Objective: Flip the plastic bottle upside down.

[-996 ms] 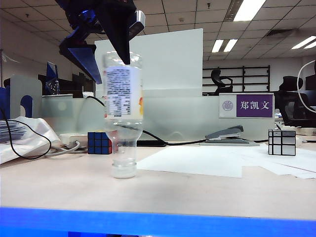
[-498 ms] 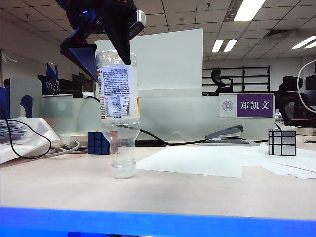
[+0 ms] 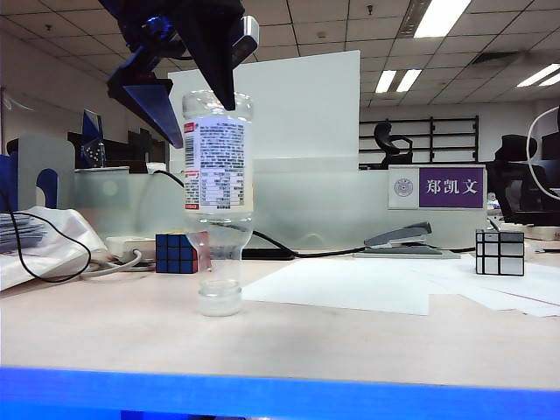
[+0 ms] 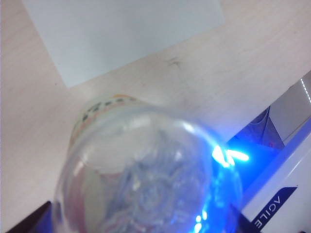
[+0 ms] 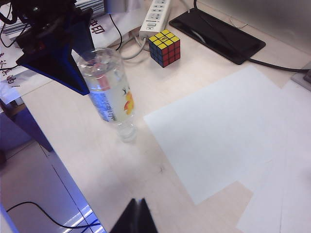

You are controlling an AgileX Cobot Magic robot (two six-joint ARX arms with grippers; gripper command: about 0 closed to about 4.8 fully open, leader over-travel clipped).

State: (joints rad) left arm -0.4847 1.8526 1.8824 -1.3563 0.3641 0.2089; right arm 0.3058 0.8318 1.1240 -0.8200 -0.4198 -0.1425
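The clear plastic bottle (image 3: 219, 175) stands upside down on the table, resting on its whitish cap (image 3: 219, 302), with its printed label facing the exterior camera. My left gripper (image 3: 194, 118) hangs over the bottle's upturned base with its jaws spread wide, one finger on each side. Whether either finger touches the bottle I cannot tell. In the left wrist view the bottle's base (image 4: 146, 174) fills the space between the fingertips of the left gripper (image 4: 138, 221). The right wrist view shows the bottle (image 5: 112, 97) from afar. My right gripper (image 5: 139, 200) is shut and empty, hovering over the near table edge.
A coloured puzzle cube (image 3: 178, 254) sits just behind the bottle, with a power strip (image 5: 156, 17) and cables beside it. White paper sheets (image 3: 350, 284) lie to the right. A stapler (image 3: 404, 238) and a silver cube (image 3: 500, 252) stand further right. A blue strip (image 3: 280, 394) marks the table's front edge.
The bottle's upturned base swayed left, then came back right, while its cap stayed on the same spot. The left gripper stayed spread above it.
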